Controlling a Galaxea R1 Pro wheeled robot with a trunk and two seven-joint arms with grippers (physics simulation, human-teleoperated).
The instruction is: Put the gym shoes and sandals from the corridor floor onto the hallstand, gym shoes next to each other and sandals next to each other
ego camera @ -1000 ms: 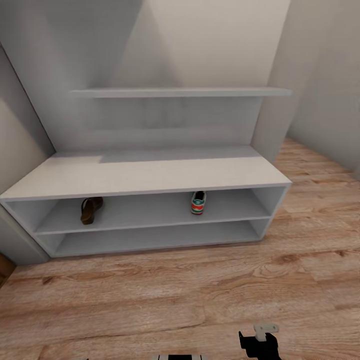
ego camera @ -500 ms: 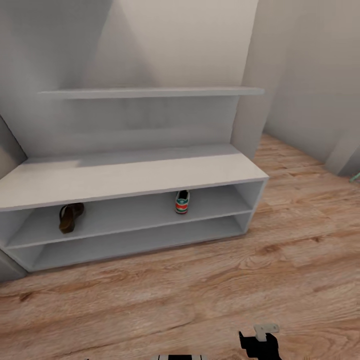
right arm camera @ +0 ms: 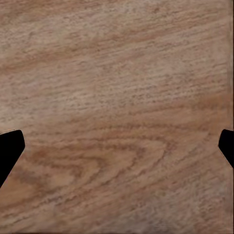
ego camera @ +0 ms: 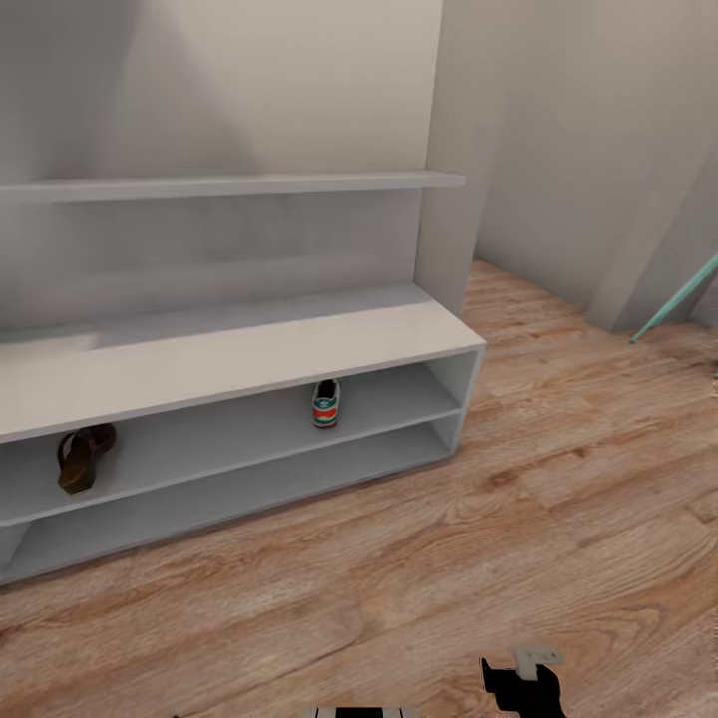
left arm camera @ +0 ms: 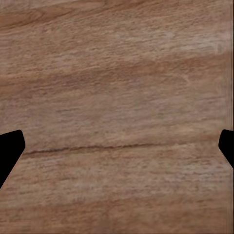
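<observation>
Compared with a second ago, the whole head view has swung to the right, so the hallstand [ego camera: 249, 344] now sits further left in the picture and its left end is cut off by the edge; the shoes on it lie where they did on their shelf, so only the camera has moved. From the head, the hallstand's flat top is bare. On its upper open shelf one gym shoe [ego camera: 325, 403] stands with its heel toward the camera, right of the middle. One dark brown sandal [ego camera: 82, 457] lies on the same shelf far to the left, well apart from the gym shoe. The lower shelf holds nothing that can be seen. Above the hallstand a thin grey wall shelf [ego camera: 249, 184] runs along the wall. The corridor floor [ego camera: 419, 568] spreads out in front and to the right, where a pale green rod [ego camera: 673, 301] leans near a wall. At the bottom edge a dark part of the right arm [ego camera: 524, 683] pokes in, low and close to the body.

In the left wrist view, the left gripper [left arm camera: 117, 146] points straight down at the floor planks, its dark fingertips spread wide with nothing between them.

In the right wrist view, the right gripper [right arm camera: 117, 146] likewise faces the wood grain, fingers wide apart and empty.
</observation>
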